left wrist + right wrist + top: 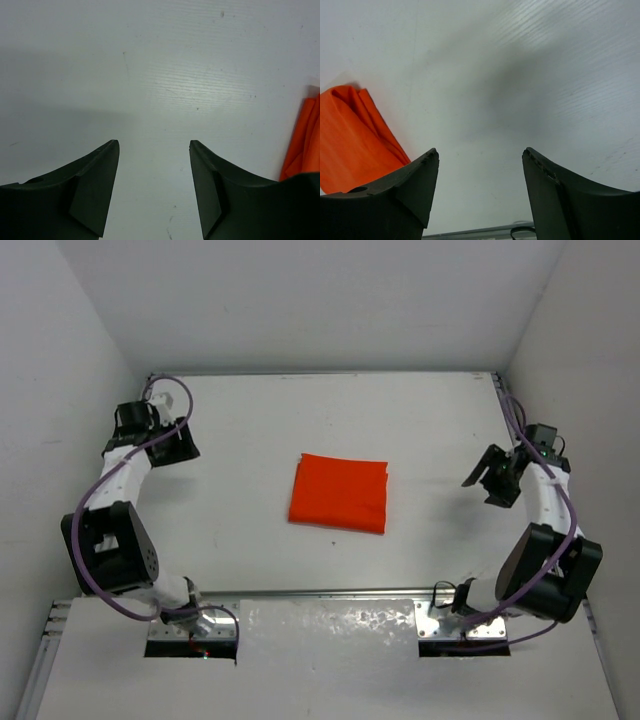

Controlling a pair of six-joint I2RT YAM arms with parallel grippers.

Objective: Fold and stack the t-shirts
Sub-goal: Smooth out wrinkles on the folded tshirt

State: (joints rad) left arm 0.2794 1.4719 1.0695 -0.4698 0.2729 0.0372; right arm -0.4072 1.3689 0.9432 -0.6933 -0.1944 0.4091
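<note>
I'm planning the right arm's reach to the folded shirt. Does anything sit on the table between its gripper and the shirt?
Nothing visible. In the top view only bare white table lies between the open right gripper and the orange shirt; the right wrist view shows the same bare surface up to the shirt's edge.

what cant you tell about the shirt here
- Top external: the t-shirt is a folded rectangle; its top layer hides sleeves and folds beneath.
- Left wrist: only a sliver, cut by the right edge and a finger.
- Right wrist: one corner, the rest cut by the left edge and a finger.
</note>
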